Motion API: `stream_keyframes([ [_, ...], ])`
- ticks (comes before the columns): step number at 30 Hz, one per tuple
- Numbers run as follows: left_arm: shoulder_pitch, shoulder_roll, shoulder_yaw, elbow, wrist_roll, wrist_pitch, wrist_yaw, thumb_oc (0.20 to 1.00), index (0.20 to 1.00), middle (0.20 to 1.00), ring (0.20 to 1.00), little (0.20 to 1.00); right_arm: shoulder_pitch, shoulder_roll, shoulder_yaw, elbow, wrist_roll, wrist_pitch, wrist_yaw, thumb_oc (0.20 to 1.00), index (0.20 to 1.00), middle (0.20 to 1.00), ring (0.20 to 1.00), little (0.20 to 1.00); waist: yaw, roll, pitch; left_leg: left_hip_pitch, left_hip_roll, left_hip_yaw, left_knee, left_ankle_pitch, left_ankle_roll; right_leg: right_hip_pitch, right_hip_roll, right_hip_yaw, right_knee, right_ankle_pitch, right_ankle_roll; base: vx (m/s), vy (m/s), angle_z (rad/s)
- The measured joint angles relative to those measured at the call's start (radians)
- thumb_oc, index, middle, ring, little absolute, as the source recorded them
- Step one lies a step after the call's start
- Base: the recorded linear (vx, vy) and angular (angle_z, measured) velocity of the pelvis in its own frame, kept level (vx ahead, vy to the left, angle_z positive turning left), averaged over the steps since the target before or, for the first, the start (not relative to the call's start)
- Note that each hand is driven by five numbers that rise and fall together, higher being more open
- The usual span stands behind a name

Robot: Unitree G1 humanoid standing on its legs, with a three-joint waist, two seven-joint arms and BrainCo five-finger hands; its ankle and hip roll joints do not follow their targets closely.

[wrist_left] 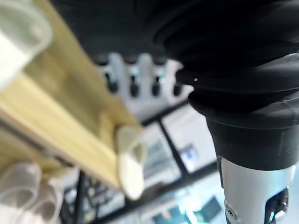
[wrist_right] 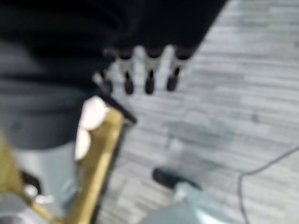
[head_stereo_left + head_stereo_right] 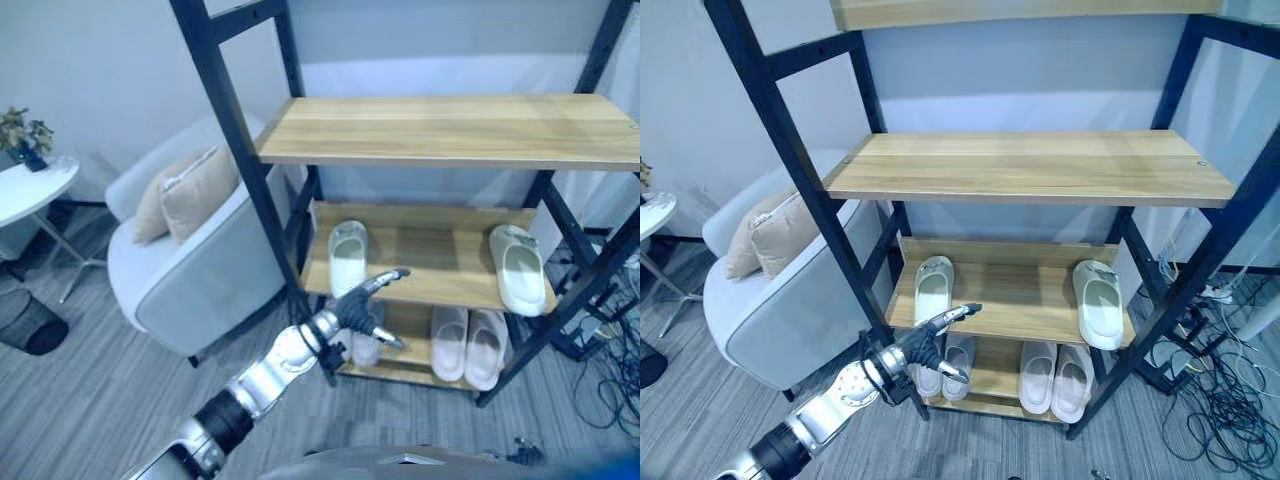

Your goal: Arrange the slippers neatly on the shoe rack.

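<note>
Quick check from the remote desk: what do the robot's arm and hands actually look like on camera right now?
The left arm is silver-grey with rounded metal segments and a black band near the elbow. The left hand has a dark ribbed cover over wrist and back, and silver fingers with dark tips. The right hand shows the same silver, dark-tipped fingers beside its dark cover.
</note>
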Motion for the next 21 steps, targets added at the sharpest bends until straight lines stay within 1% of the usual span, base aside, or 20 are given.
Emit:
stream_keyframes([
  [1, -0.067, -0.054, -0.046, 0.096, 0.019, 0.005, 0.021, 1.000, 1.000, 1.000, 1.000, 1.000, 0.000, 0.001, 0.020, -0.008, 0.001, 0.000, -0.001, 1.000, 1.000, 1.000, 1.000, 1.000, -0.007, 0.001, 0.000, -0.016, -0.001, 0.000, 0.000, 0.007, 0.000, -0.016, -0.001, 0.001, 0.000, 0.001, 0.000, 0.00, 0.000, 0.00],
  [3, -0.107, -0.120, -0.058, 0.199, 0.056, 0.014, 0.051, 1.000, 1.000, 1.000, 1.000, 1.000, -0.013, 0.004, 0.031, -0.011, 0.002, -0.001, -0.001, 1.000, 1.000, 1.000, 1.000, 1.000, -0.024, 0.005, -0.001, -0.030, -0.001, 0.003, 0.000, 0.010, -0.001, -0.030, 0.000, 0.006, 0.000, 0.008, -0.002, -0.01, -0.011, -0.12],
  [4, -0.107, -0.122, -0.059, 0.201, 0.071, 0.015, 0.061, 1.000, 1.000, 1.000, 1.000, 1.000, -0.018, 0.003, 0.032, -0.017, 0.006, -0.001, -0.003, 1.000, 1.000, 1.000, 1.000, 1.000, -0.038, 0.006, 0.001, -0.032, -0.001, 0.007, 0.000, 0.011, -0.001, -0.036, 0.001, 0.008, 0.000, 0.015, -0.010, -0.02, -0.010, -0.19],
  [5, -0.110, -0.128, -0.061, 0.205, 0.080, 0.013, 0.070, 1.000, 1.000, 1.000, 1.000, 1.000, -0.016, 0.001, 0.033, -0.019, 0.013, -0.001, -0.005, 1.000, 1.000, 1.000, 1.000, 1.000, -0.053, 0.009, 0.004, -0.032, 0.001, 0.015, 0.000, 0.011, -0.002, -0.043, 0.003, 0.010, 0.000, 0.015, -0.011, -0.04, -0.014, -0.19],
  [6, -0.127, -0.130, -0.068, 0.223, 0.095, 0.013, 0.087, 1.000, 1.000, 1.000, 1.000, 1.000, -0.009, -0.003, 0.036, -0.021, 0.021, -0.001, -0.010, 1.000, 1.000, 1.000, 1.000, 1.000, -0.056, 0.013, 0.005, -0.036, 0.003, 0.022, 0.000, 0.012, -0.003, -0.054, 0.004, 0.016, 0.000, 0.016, -0.011, -0.05, 0.001, -0.17],
  [7, -0.148, -0.136, -0.069, 0.249, 0.096, 0.012, 0.098, 1.000, 1.000, 1.000, 1.000, 1.000, -0.008, -0.006, 0.036, -0.022, 0.022, -0.001, -0.012, 1.000, 1.000, 1.000, 1.000, 1.000, -0.048, 0.020, 0.004, -0.041, 0.003, 0.025, 0.000, 0.012, -0.002, -0.056, 0.005, 0.020, 0.000, 0.017, -0.011, -0.06, -0.001, -0.16],
  [8, -0.200, -0.144, -0.075, 0.291, 0.141, 0.014, 0.131, 1.000, 1.000, 1.000, 1.000, 1.000, -0.004, -0.013, 0.036, -0.031, 0.030, -0.003, -0.015, 1.000, 1.000, 1.000, 1.000, 1.000, -0.059, 0.029, 0.014, -0.053, 0.001, 0.028, 0.000, 0.013, -0.002, -0.073, 0.004, 0.025, 0.000, 0.020, -0.011, -0.06, 0.002, -0.10],
  [9, -0.235, -0.150, -0.075, 0.315, 0.158, 0.014, 0.143, 1.000, 1.000, 1.000, 1.000, 1.000, -0.006, -0.016, 0.036, -0.034, 0.032, -0.005, -0.017, 1.000, 1.000, 1.000, 1.000, 1.000, -0.061, 0.034, 0.025, -0.057, 0.000, 0.028, 0.000, 0.014, 0.000, -0.074, 0.003, 0.025, 0.000, 0.022, -0.010, -0.04, -0.004, -0.06],
  [10, -0.281, -0.145, -0.074, 0.340, 0.179, 0.015, 0.163, 1.000, 1.000, 1.000, 1.000, 1.000, -0.006, -0.019, 0.035, -0.036, 0.033, -0.008, -0.020, 1.000, 1.000, 1.000, 1.000, 1.000, -0.065, 0.043, 0.033, -0.067, 0.000, 0.030, 0.000, 0.015, 0.000, -0.086, 0.002, 0.026, 0.000, 0.024, -0.008, 0.00, 0.000, 0.00],
  [11, -0.347, -0.143, -0.076, 0.351, 0.234, 0.017, 0.197, 1.000, 1.000, 1.000, 1.000, 1.000, -0.017, -0.025, 0.032, -0.035, 0.036, -0.012, -0.029, 1.000, 1.000, 1.000, 1.000, 1.000, -0.064, 0.054, 0.043, -0.087, -0.002, 0.031, 0.000, 0.017, 0.000, -0.106, 0.001, 0.027, 0.000, 0.029, -0.009, 0.00, 0.001, -0.07],
  [12, -0.381, -0.139, -0.073, 0.353, 0.250, 0.017, 0.215, 1.000, 1.000, 1.000, 1.000, 1.000, -0.027, -0.032, 0.029, -0.034, 0.037, -0.012, -0.033, 1.000, 1.000, 1.000, 1.000, 1.000, -0.065, 0.060, 0.061, -0.088, -0.002, 0.035, 0.000, 0.018, 0.000, -0.110, 0.001, 0.032, 0.000, 0.034, -0.006, 0.00, 0.001, -0.10],
  [13, -0.393, -0.125, -0.063, 0.335, 0.265, 0.020, 0.217, 1.000, 1.000, 1.000, 1.000, 1.000, -0.025, -0.041, 0.030, -0.035, 0.037, -0.014, -0.035, 1.000, 1.000, 1.000, 1.000, 1.000, -0.069, 0.069, 0.070, -0.085, -0.003, 0.040, 0.000, 0.020, -0.003, -0.112, 0.001, 0.039, 0.000, 0.034, -0.006, 0.00, -0.021, -0.24],
  [14, -0.406, -0.083, -0.065, 0.247, 0.291, 0.018, 0.219, 1.000, 1.000, 1.000, 1.000, 1.000, -0.038, -0.059, 0.023, -0.038, 0.037, -0.022, -0.040, 1.000, 1.000, 1.000, 1.000, 1.000, -0.069, 0.078, 0.081, -0.088, -0.002, 0.056, 0.000, 0.019, -0.002, -0.124, 0.003, 0.053, 0.000, 0.033, -0.010, 0.00, -0.028, -0.25],
  [15, -0.420, -0.072, -0.053, 0.234, 0.300, 0.003, 0.223, 1.000, 1.000, 1.000, 1.000, 1.000, -0.039, -0.071, 0.017, -0.039, 0.038, -0.022, -0.049, 1.000, 1.000, 1.000, 1.000, 1.000, -0.067, 0.085, 0.081, -0.092, -0.002, 0.061, 0.000, 0.018, 0.000, -0.130, 0.003, 0.055, 0.000, 0.035, -0.010, 0.00, -0.032, -0.21],
  [18, -0.460, -0.094, -0.045, 0.255, 0.330, 0.006, 0.257, 1.000, 1.000, 1.000, 1.000, 1.000, -0.041, -0.082, 0.015, -0.041, 0.038, -0.023, -0.055, 1.000, 1.000, 1.000, 1.000, 1.000, -0.065, 0.089, 0.085, -0.103, -0.001, 0.063, 0.000, 0.015, 0.002, -0.142, 0.005, 0.055, 0.000, 0.036, -0.008, 0.00, -0.015, -0.04],
  [19, -0.466, -0.094, -0.032, 0.278, 0.339, 0.008, 0.274, 1.000, 1.000, 1.000, 1.000, 1.000, -0.038, -0.082, 0.015, -0.064, 0.038, -0.036, -0.054, 1.000, 1.000, 1.000, 1.000, 1.000, -0.072, 0.091, 0.097, -0.105, -0.001, 0.067, 0.000, 0.014, 0.004, -0.147, 0.007, 0.058, 0.000, 0.036, -0.008, 0.01, -0.020, -0.13],
  [21, -0.477, -0.070, -0.029, 0.283, 0.382, 0.019, 0.298, 1.000, 1.000, 1.000, 1.000, 1.000, -0.042, -0.081, 0.023, -0.080, 0.038, -0.045, -0.054, 1.000, 1.000, 1.000, 1.000, 1.000, -0.073, 0.090, 0.103, -0.107, -0.001, 0.082, 0.000, 0.014, 0.011, -0.160, 0.007, 0.073, 0.000, 0.037, -0.009, 0.02, -0.028, -0.19],
])
